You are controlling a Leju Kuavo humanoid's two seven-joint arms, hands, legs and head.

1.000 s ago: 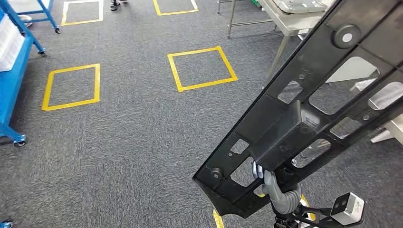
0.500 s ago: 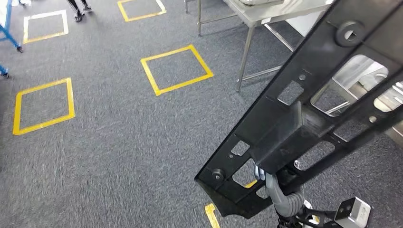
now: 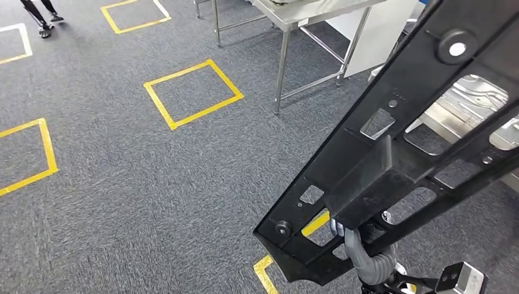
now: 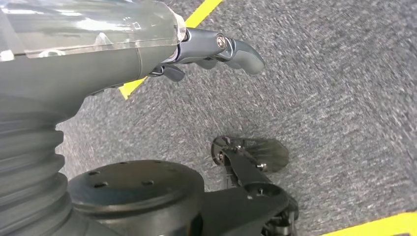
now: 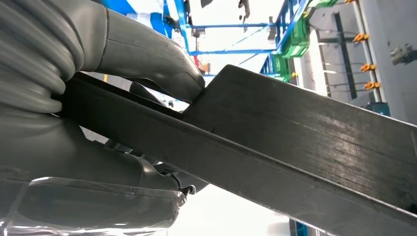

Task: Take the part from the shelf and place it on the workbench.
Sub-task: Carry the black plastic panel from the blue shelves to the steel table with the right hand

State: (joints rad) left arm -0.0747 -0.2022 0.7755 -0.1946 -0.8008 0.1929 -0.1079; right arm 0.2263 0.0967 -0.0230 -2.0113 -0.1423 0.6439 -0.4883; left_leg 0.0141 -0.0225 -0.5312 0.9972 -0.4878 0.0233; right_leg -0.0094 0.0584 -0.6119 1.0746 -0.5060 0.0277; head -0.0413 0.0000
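Black plastic part [image 3: 392, 153] runs from 6 to 2 o'clock in my head view, off the shelf; the steel workbench [image 3: 306, 9] waits at 12. Left wrist: my left hand [image 4: 216, 46] hangs empty, fingers loosely apart. Right wrist: my right hand [image 5: 98, 98] clamps the part; placing remains.

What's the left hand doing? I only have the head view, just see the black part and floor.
Observer: Left hand holds nothing, hanging over the grey carpet.
Operator: Right-hand grip solid?
Observer: Right wrist view shows the right hand wrapped around an edge of the black part, thumb pressed on top.
Operator: Anything under the left hand?
Observer: Yellow floor tape passes beneath it.
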